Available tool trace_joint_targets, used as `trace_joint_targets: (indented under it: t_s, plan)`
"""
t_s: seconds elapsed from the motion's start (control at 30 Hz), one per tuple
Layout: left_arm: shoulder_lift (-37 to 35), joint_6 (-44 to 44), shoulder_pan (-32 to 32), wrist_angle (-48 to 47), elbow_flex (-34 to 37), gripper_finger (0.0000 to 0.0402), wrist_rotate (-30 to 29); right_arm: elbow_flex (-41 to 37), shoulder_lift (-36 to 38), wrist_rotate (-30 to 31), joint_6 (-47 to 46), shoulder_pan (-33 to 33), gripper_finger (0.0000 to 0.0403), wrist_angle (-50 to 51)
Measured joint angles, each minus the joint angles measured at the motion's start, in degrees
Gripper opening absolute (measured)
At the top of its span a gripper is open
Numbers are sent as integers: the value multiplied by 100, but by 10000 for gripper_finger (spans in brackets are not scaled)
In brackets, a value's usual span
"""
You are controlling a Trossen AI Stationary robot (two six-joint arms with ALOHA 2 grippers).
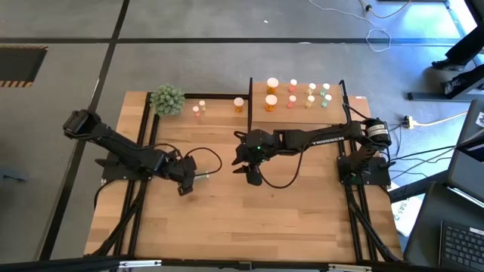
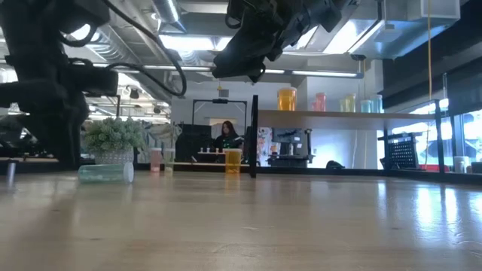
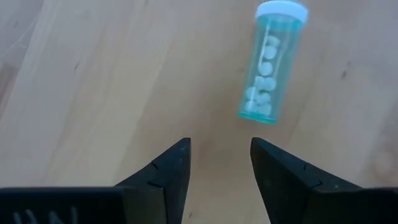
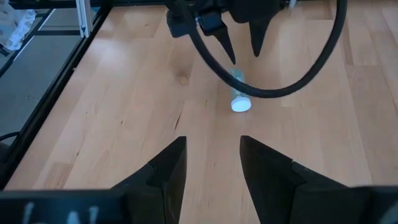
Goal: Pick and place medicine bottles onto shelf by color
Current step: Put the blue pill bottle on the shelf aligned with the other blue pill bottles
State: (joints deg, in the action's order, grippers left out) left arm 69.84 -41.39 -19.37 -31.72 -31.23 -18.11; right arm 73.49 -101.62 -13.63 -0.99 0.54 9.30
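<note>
Medicine bottle on the table: a small clear-green plastic cylinder with a white cap point(image 3: 272, 61), white pills inside, lying on its side on the light-wood tabletop point(image 1: 249, 219), at about 9 o'clock from the table's middle in the high view.
Left gripper point(image 3: 219, 163): dark fingers spread apart with nothing between them, pointing at the green bottle, which lies just beyond the fingertips and apart from them.
Right gripper point(image 4: 211, 158): fingers parted and holding nothing, raised above the table near its middle, facing the lying bottle and the left gripper.
Shelf: a flat light-wood board framed by thin black metal posts point(image 1: 302, 113), at roughly 1 o'clock on the table.
Bottles on the shelf: a larger orange bottle point(image 1: 271, 86) and more upright bottles in orange, pink, yellowish and green, standing in rows with pale caps.
Bottles still on the table: one orange bottle point(image 1: 239, 104) and two small ones, one pinkish and one yellowish, upright at about 11 to 12 o'clock, beside the shelf.
Plant: a green fuzzy ball point(image 1: 167, 99) at about 10 o'clock, near the table's far edge.
Background: a person sits well behind the table in the low view.
</note>
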Motion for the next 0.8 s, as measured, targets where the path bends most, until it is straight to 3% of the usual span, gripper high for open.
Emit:
trace_joint_targets:
  t_s: [0.8]
  plan:
    - [562, 1018, 539, 1489, 13, 163, 15, -2, -1, 2, -4, 0, 151, -7]
